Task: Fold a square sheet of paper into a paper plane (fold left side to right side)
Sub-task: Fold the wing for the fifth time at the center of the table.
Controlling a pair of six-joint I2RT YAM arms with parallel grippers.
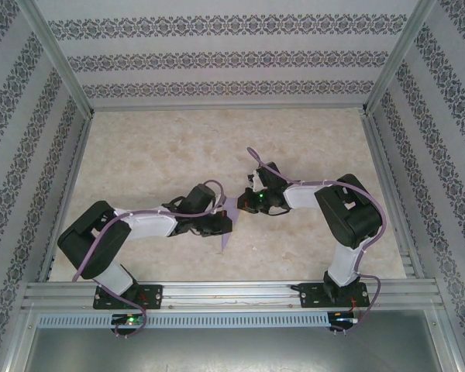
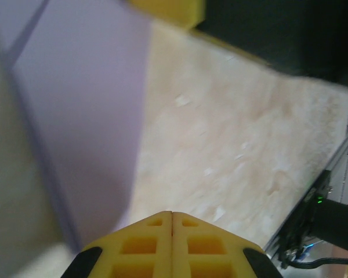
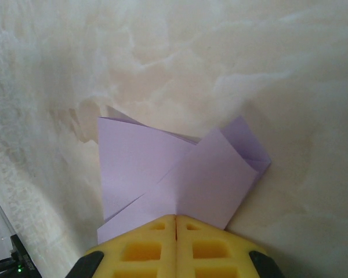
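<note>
Nearest, my left gripper (image 2: 172, 214) is closed tight, the square sheet of paper (image 1: 226, 229) just beside it at the middle of the table (image 1: 139, 155); a pinch there I cannot confirm. Beyond, my right gripper (image 3: 175, 218) is clamped on the folded paper; I'd square the edges before pressing the crease

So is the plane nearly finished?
Partly. The paper already has creases and overlapping flaps, so some folds are done. Right now the right gripper looks pinched on it, with the left gripper shut beside it. It isn't a finished plane yet, so more folds remain.
</note>
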